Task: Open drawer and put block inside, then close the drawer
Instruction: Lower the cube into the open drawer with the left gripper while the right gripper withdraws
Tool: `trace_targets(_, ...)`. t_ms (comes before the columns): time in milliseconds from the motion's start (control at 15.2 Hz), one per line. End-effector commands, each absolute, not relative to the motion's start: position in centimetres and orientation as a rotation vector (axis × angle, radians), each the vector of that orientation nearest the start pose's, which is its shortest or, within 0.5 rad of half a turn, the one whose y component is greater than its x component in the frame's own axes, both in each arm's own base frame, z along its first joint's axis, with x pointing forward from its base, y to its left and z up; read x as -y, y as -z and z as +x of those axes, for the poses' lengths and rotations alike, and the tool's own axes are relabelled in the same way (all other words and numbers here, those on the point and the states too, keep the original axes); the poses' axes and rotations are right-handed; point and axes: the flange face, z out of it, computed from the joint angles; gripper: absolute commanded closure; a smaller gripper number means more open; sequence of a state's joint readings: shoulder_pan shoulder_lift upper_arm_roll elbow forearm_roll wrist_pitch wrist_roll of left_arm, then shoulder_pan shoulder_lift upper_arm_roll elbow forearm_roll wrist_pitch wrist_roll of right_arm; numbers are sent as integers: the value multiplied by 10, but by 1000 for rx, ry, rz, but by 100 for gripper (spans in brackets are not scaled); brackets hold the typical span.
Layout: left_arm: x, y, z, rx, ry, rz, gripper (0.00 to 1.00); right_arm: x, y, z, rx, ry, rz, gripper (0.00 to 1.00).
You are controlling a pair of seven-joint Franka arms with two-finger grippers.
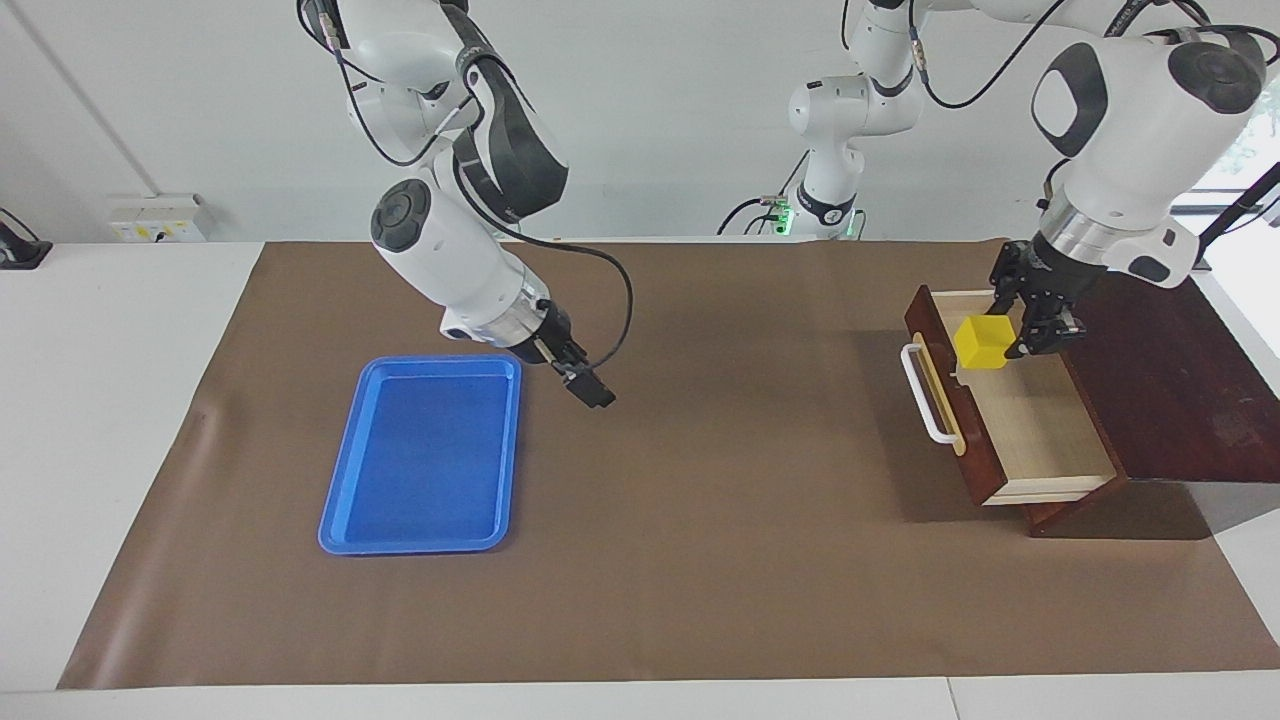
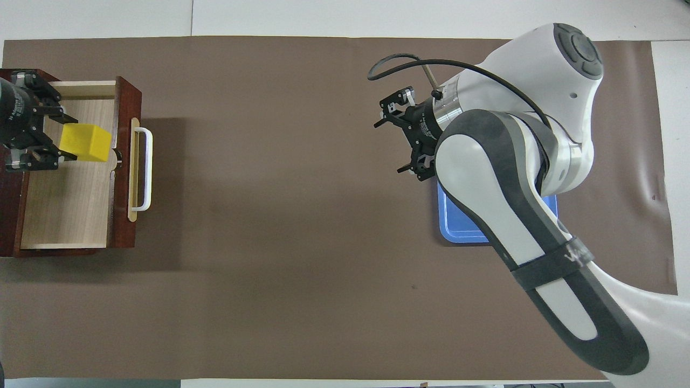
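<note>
Placing step: the yellow block (image 1: 984, 343) is held in the left gripper's (image 1: 1003, 340) jaws over the open drawer (image 1: 1040, 430); lowering and release are judged next, while the right gripper (image 1: 590, 388), jaws spread, moves beside the blue tray (image 1: 345, 480).

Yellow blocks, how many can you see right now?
1. The yellow block is held in the left pincer over the open drawer, toward the left arm's end of the table. None shows elsewhere.
</note>
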State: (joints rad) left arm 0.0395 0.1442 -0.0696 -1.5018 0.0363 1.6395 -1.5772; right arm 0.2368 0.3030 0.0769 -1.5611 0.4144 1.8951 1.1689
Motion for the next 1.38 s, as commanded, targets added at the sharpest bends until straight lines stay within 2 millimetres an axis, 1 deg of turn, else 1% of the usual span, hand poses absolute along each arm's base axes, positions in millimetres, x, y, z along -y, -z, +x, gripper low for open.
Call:
trace_targets(0, -19, -577, 598, 2157, -11, -2296, 100, -184, -496, 603, -1125, -331, -2637, 5)
trace_targets(66, -25, -572, 594, 2160, -1, -2299, 100, -169, -500, 602, -1072, -325, -2680, 5)
trace_targets(131, -25, -564, 587, 2164, 16, -2303, 100, -155, -506, 600, -1004, -300, -2735, 5)
trace_targets(263, -24, -546, 577, 2169, 44, -2312, 100, -135, -516, 594, -850, -260, -2855, 5)
trace_targets(328, -32, -541, 575, 2170, 43, -2310, 100, -127, -523, 590, -774, -246, -2905, 5)
trace_targets(525, -42, -536, 577, 2163, 57, -2324, 100, -112, -541, 574, -587, -196, -3026, 5)
trace_targets(657, -42, -519, 580, 2171, 68, -2325, 100, -106, -550, 558, -483, -163, -3079, 5)
trace_targets(788, -42, -497, 578, 2180, 68, -2317, 100, -101, -558, 546, -364, -128, -3137, 5)
trace_targets(919, -47, -492, 580, 2189, 82, -2316, 100, -97, -565, 539, -249, -109, -3166, 5)
trace_targets(985, -56, -485, 580, 2202, 75, -2298, 100, -89, -568, 535, -227, -105, -3167, 4)
trace_targets(1051, -59, -479, 579, 2205, 73, -2294, 100, -84, -569, 529, -215, -121, -3171, 4)
trace_targets(1116, -58, -473, 578, 2209, 81, -2295, 100, -82, -570, 527, -196, -130, -3175, 4)
trace_targets(1182, -58, -464, 576, 2212, 85, -2295, 100, -77, -571, 526, -164, -139, -3184, 4)
trace_targets(1248, -57, -460, 576, 2211, 86, -2297, 100, -65, -573, 527, -151, -135, -3187, 4)
trace_targets(1313, -57, -458, 575, 2211, 86, -2297, 100, -58, -573, 527, -136, -141, -3186, 4)
